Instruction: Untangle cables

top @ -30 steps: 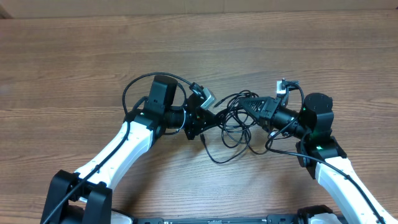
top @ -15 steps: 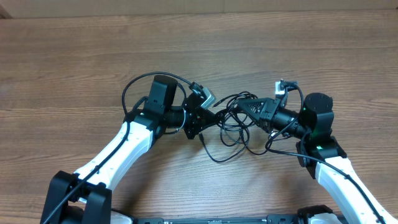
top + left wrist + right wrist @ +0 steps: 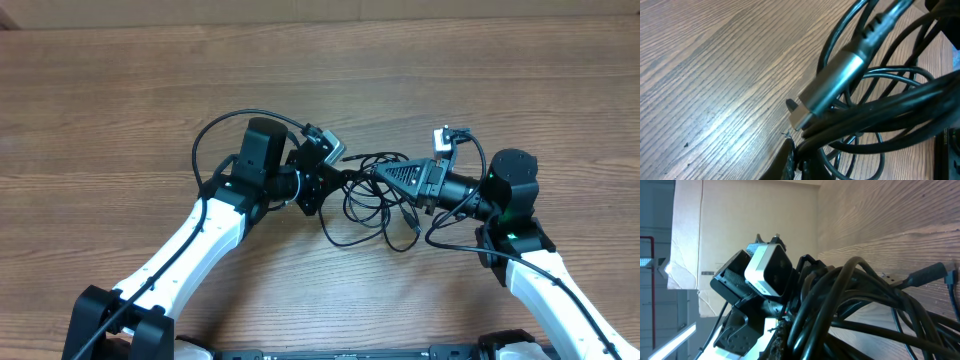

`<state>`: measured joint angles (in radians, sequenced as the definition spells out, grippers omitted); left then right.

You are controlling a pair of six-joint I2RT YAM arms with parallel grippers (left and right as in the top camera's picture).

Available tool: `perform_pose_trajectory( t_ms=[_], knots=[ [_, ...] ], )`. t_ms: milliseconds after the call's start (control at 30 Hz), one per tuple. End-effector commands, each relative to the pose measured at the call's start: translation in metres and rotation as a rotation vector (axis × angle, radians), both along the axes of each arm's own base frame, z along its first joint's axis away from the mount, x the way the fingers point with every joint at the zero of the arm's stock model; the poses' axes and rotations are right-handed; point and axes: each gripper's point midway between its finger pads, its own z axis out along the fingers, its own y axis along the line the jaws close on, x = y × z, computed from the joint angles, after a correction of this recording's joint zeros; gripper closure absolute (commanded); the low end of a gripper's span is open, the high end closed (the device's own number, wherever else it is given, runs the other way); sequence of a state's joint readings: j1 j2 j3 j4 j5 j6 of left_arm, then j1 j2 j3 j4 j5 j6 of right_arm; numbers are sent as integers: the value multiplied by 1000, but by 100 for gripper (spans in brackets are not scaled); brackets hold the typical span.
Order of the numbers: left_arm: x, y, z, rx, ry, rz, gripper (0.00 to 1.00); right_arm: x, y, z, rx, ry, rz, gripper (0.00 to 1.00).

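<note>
Since a second ago my right tool (image 3: 382, 173) has slid toward the left one, and my left tool (image 3: 335, 177) has edged up and away from my base. The cables (image 3: 372, 205) between them have been drawn in, so the low loop that trailed toward me now lies shorter and closer to the left tool.

My left tool is closed on a bunch of the cables. From its wrist view the black strands (image 3: 880, 117) cross thickly just above the finger (image 3: 788, 161), and the silver-tipped plug (image 3: 832, 82) slants across them, its tip pointing down toward the surface (image 3: 705, 75).

My right tool is also closed on the cables. In its wrist view a thick sheaf of black cords (image 3: 850, 305) fans out from the bottom edge of the frame, where the fingers themselves are hidden by the cords. A black plug end (image 3: 929, 275) sits against the wood. Beyond the sheaf, the white camera block (image 3: 767, 270) of my left wrist faces it closely.

From overhead, the two tools point at each other, tips near but apart, with a short run of cable between them. The remaining loops sag below onto the wooden surface (image 3: 150, 90) between my two arms.
</note>
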<state>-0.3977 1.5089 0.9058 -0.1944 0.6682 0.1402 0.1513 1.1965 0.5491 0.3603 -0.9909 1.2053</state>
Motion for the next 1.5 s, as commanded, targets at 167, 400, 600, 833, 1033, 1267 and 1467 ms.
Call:
perform_pose_trajectory(
  t_ms=[167, 400, 600, 833, 1033, 1267, 1467],
  knots=[
    [20, 22, -16, 97, 3, 142, 96, -18, 7, 18, 43, -27, 114, 96],
    [45, 51, -25, 171, 44, 407, 96, -25, 9, 19, 54, -11, 150, 96],
    [51, 51, -21, 143, 48, 451, 96, -29, 10, 20, 59, -11, 178, 96],
    [47, 46, -20, 126, 63, 424, 96, -27, 9, 20, 43, -53, 169, 83],
    [42, 40, -19, 102, 82, 390, 96, -15, 5, 7, -10, -63, 94, 53],
    [37, 42, -24, 117, 105, 389, 96, -10, -1, -17, -59, 48, 26, 37],
    [29, 29, -17, 57, 132, 318, 96, -6, -6, -33, -92, 122, -28, 34]
  ],
)
